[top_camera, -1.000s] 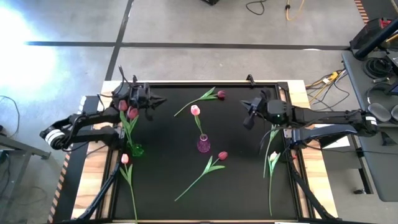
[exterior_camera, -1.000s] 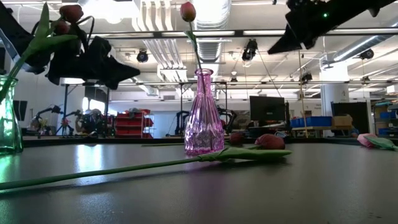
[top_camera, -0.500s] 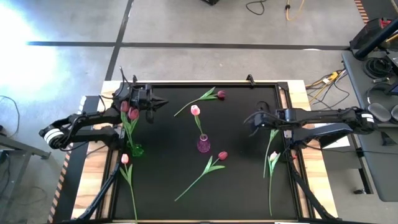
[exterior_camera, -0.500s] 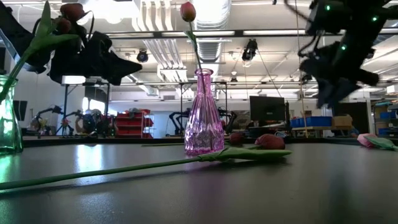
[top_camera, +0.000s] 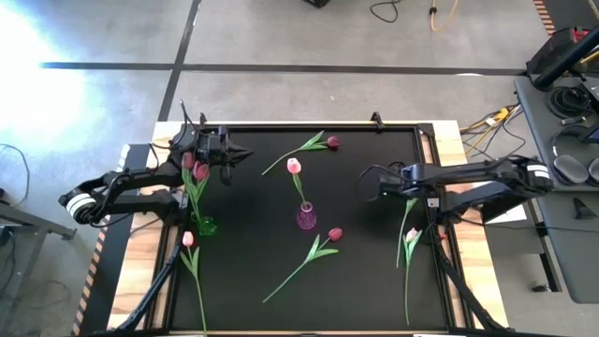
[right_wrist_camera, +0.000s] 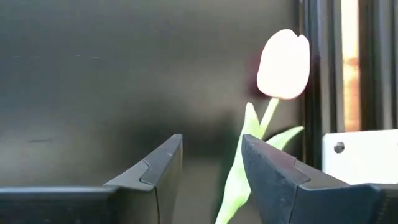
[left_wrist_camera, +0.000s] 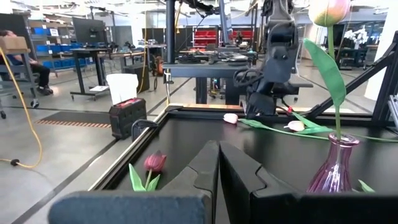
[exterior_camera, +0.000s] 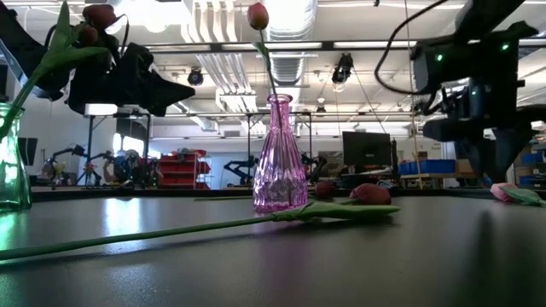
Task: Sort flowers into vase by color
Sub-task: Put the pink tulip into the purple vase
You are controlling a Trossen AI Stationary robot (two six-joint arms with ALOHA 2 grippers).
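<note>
Right pincer [right_wrist_camera: 208, 171] spread above pale tulip [right_wrist_camera: 283, 57]; left pincer [left_wrist_camera: 217, 180] pressed together.

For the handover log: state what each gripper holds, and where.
The left gripper is shut with nothing visible between its fingers; the right gripper is open and empty above a pale tulip.

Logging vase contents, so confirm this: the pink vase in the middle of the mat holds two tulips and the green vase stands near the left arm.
Not quite. The pink vase holds one tulip, not two, as the high view shows. The green vase does stand near the left arm.
</note>
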